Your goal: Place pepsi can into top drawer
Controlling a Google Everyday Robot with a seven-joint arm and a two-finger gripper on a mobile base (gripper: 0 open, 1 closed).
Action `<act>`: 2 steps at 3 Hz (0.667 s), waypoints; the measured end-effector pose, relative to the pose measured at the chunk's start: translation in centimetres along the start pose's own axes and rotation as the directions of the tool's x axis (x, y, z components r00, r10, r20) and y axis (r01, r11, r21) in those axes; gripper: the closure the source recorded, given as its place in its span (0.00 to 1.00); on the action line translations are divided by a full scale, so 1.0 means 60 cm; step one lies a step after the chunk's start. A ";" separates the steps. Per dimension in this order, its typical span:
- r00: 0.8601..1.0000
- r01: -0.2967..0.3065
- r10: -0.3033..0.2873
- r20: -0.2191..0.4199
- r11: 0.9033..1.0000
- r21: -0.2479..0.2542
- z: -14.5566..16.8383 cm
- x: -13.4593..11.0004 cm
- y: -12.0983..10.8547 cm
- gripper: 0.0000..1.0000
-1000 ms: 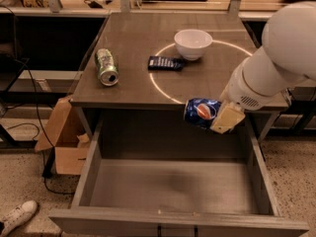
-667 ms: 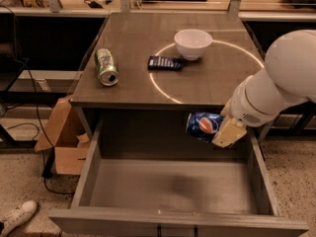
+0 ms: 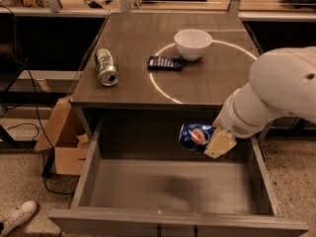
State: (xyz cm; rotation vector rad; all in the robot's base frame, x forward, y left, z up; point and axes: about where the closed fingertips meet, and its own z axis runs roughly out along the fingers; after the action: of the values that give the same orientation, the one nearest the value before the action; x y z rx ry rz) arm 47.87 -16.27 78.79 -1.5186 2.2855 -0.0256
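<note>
The pepsi can is dark blue with a round red-white-blue logo. It lies on its side in my gripper, held in the air over the right part of the open top drawer. The gripper is shut on the can, one tan finger showing in front of it. My white arm comes in from the right. The drawer is pulled out below the table's front edge, its grey-brown floor bare.
On the table lie a green-and-silver can on its side, a flat dark-blue packet and a white bowl. A cardboard box stands on the floor left of the drawer. A white shoe shows at the bottom left.
My gripper has carried the pepsi can down and forward, from the table's front edge to a spot over the open drawer.
</note>
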 end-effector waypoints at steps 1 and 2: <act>1.000 0.010 -0.011 -0.015 1.000 -0.029 0.046 -0.008 0.029 1.00; 0.999 0.021 -0.022 -0.024 0.999 -0.049 0.090 -0.013 0.046 1.00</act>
State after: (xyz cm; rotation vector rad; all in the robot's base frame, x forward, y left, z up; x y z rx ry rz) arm 47.51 -13.36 73.40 -1.5760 2.3044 0.0061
